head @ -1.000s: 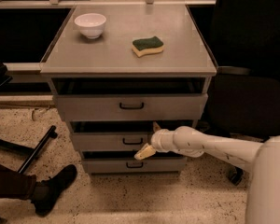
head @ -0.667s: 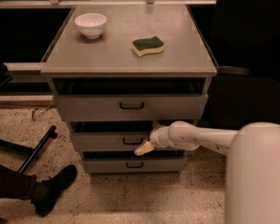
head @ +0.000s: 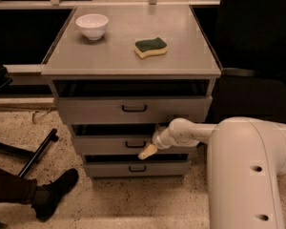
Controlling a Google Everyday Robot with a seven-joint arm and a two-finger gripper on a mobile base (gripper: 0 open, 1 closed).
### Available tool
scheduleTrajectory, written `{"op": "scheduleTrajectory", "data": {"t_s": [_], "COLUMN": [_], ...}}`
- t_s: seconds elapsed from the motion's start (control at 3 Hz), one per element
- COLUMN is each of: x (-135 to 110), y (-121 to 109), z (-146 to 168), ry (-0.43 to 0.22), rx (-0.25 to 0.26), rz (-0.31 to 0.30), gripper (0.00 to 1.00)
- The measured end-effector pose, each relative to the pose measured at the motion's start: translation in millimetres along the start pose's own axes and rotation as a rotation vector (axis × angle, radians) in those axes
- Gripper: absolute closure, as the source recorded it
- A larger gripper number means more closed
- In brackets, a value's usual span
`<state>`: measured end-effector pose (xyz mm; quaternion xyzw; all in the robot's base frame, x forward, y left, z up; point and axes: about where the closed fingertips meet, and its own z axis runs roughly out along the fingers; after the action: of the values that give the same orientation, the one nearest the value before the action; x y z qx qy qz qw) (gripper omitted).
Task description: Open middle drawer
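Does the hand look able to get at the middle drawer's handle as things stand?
Probably yes: the hand sits at the middle drawer front, just right of its black handle, with nothing between them. Whether it grips the handle is unclear.

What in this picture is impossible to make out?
- Camera view: whether the gripper, at the middle drawer just right of its handle, touches it: too small and dim.
- Drawer insides: lost in shadow behind the fronts.
- Person, lower left: cut by the edge; only leg and shoe show.
- Robot arm: cut by the right and bottom edges.
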<state>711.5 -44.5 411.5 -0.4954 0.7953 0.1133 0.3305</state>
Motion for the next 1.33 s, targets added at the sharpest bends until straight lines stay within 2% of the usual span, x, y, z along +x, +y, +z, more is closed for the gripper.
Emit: {"op": "scheduleTrajectory", "data": {"t_s": [0.33, 0.67, 1.0, 1.33], "x": [-1, 12, 30, 41], "y": [0, 17, 48, 79], "z": [-1, -20, -50, -67], "ry": [0.000, -0.017, -0.020, 0.005], "rx": [0.000, -0.014, -0.041, -0.094], "rz": [0.000, 0.004, 0.021, 0.030], "gripper": [0.00, 0.00, 0.00, 0.00]}}
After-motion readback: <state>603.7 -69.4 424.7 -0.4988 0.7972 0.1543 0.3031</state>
